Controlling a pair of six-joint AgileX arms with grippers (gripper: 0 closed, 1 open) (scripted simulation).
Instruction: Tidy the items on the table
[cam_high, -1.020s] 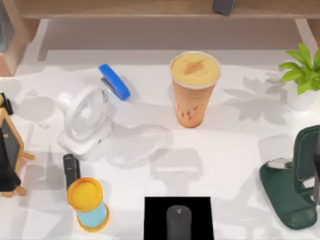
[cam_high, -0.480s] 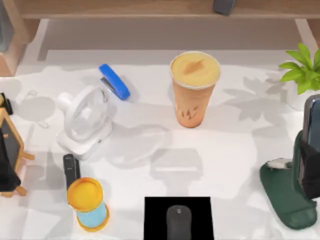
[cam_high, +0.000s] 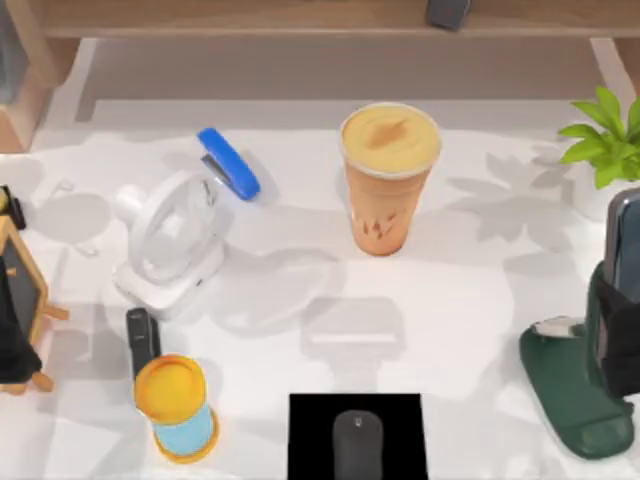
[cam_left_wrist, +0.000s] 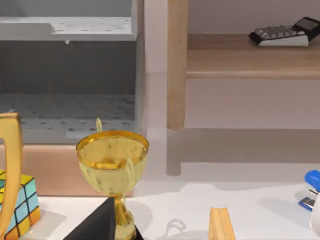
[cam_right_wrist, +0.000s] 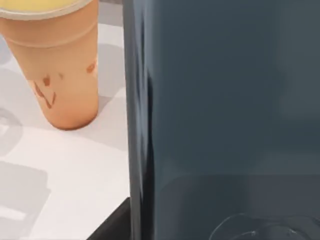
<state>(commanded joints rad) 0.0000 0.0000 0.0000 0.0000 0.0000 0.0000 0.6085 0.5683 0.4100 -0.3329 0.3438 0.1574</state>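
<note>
A tall orange drink cup (cam_high: 388, 180) with a yellow-orange lid stands at the table's middle back, and the right wrist view has it (cam_right_wrist: 60, 75) too. A dark grey mouse (cam_high: 357, 445) lies on a black mat (cam_high: 310, 440) at the front edge. The dark phone-like slab (cam_high: 624, 240) stands upright against a green stand (cam_high: 565, 385) at the right edge, very close in the right wrist view (cam_right_wrist: 225, 100). My right gripper (cam_high: 618, 340) is the black mass at the slab's lower half.
On the left are a white fan (cam_high: 170, 240), a blue stapler (cam_high: 228, 163), a small black object (cam_high: 142, 340), an orange-lidded jar (cam_high: 175, 408) and a small easel (cam_high: 20, 310). A plant (cam_high: 605, 150) stands back right. A trophy (cam_left_wrist: 112, 165) and cube (cam_left_wrist: 22, 202) are by the shelf.
One second ago the green stand's back was bare. The slab then came into view upright against it and has barely moved in the last half second.
</note>
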